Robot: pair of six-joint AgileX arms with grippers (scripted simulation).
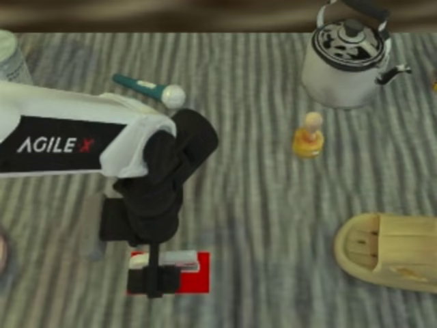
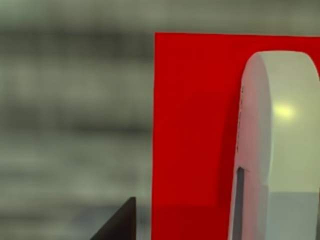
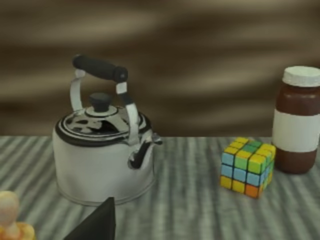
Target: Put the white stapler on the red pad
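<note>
At the near left of the table, the white stapler [image 1: 171, 258] lies on the red pad [image 1: 198, 279], along its far edge. Left gripper [image 1: 154, 279] sits directly over it; whether the fingers clasp or have let go, cannot tell. Placement looks essentially done; release and retreat appear left. Pad lies close to the table's near edge; open room to its right. Right arm out of top view.
</note>
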